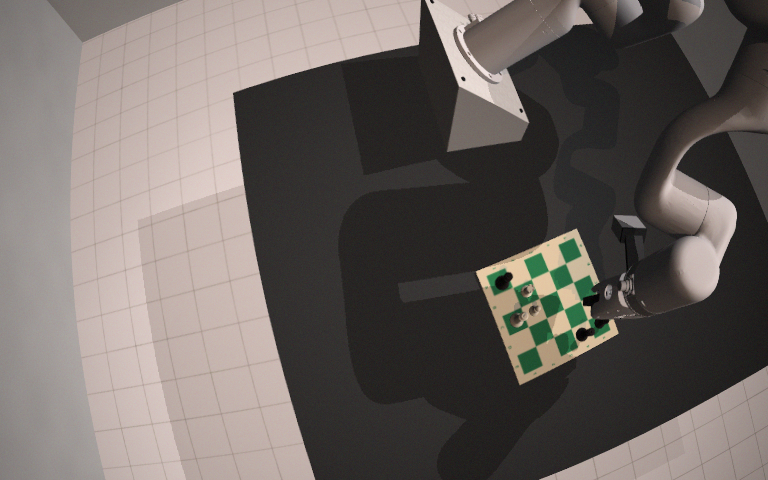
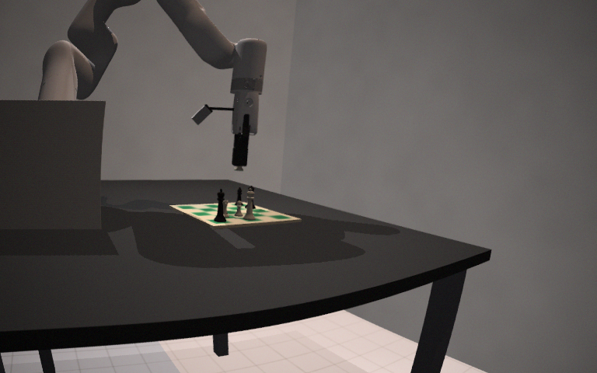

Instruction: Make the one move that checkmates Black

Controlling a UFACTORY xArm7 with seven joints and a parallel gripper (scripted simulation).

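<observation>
The green and cream chessboard (image 1: 546, 305) lies on the black table and also shows in the side view (image 2: 235, 214). My gripper (image 2: 239, 163) hangs well above the board's far side, fingers pointing down. It is shut on a small pale chess piece, of which only the base (image 2: 239, 167) shows below the fingers. From above, the gripper (image 1: 594, 302) covers the board's right edge. On the board stand three white pieces (image 1: 527, 290) (image 1: 533, 310) (image 1: 516, 319), a tall black piece (image 1: 502, 278) (image 2: 220, 205) and two black pieces (image 1: 583, 333) (image 1: 601, 323).
A large grey box (image 2: 50, 163) stands on the table to the left of the board, at the arm's base (image 1: 481, 84). The table's curved edge (image 2: 308, 303) runs in front. A small camera bracket (image 2: 201, 114) sticks out beside the wrist.
</observation>
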